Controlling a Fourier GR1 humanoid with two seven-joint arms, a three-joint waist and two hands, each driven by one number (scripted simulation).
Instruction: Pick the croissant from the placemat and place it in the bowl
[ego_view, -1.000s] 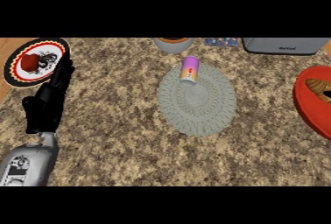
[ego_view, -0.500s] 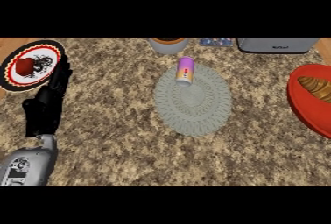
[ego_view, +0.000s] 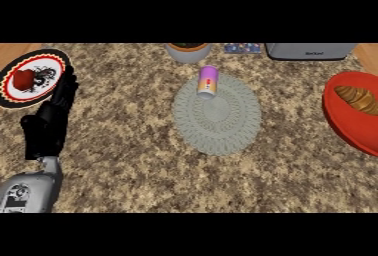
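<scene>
The croissant (ego_view: 357, 99) lies inside the red bowl (ego_view: 345, 125) at the right edge of the head view. The grey-green woven placemat (ego_view: 217, 117) sits in the middle of the counter, with a purple and orange can (ego_view: 208, 82) lying on its far end. My left hand (ego_view: 50, 125) rests at the left with its fingers straight, pointing away, holding nothing. My right hand does not show.
A patterned plate (ego_view: 44, 62) with a red item (ego_view: 25, 79) on it stands at the far left, just beyond my left hand. At the back are a grey pot (ego_view: 187, 52), a small dark packet (ego_view: 242, 48) and a grey toaster (ego_view: 308, 51).
The view has shifted, so the bowl with the croissant shows further in from the right edge. My left hand keeps its pose.
</scene>
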